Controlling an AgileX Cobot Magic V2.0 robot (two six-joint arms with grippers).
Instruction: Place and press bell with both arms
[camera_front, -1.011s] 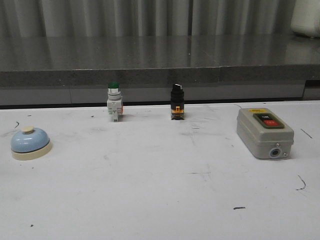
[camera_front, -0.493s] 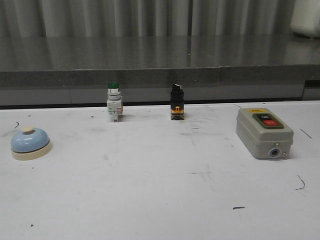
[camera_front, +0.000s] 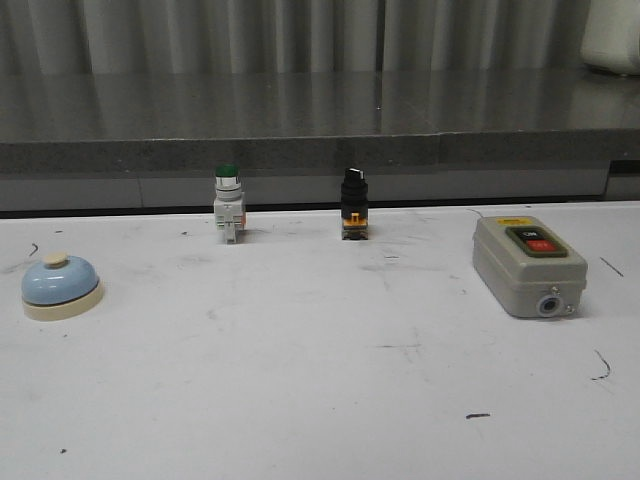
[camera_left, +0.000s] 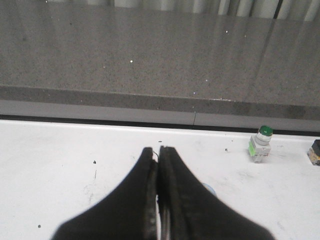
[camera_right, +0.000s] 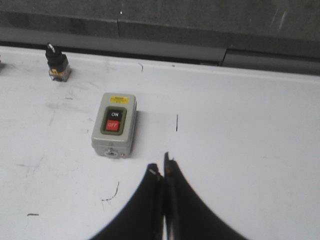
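The light-blue bell (camera_front: 60, 285) with its cream base and button stands upright on the white table at the far left of the front view. In the left wrist view only a pale blue sliver of the bell (camera_left: 210, 189) peeks out beside the black fingers. My left gripper (camera_left: 158, 150) is shut with nothing in it, above the table and short of the bell. My right gripper (camera_right: 160, 167) is also shut and empty, held high above the table, well short of the grey switch box. Neither arm shows in the front view.
A grey switch box (camera_front: 528, 265) (camera_right: 114, 124) with ON and OFF buttons sits at the right. A green-capped push-button (camera_front: 228, 203) (camera_left: 260, 144) and a black selector switch (camera_front: 354, 203) (camera_right: 56, 62) stand near the table's back edge, below a raised grey ledge (camera_front: 320, 150).
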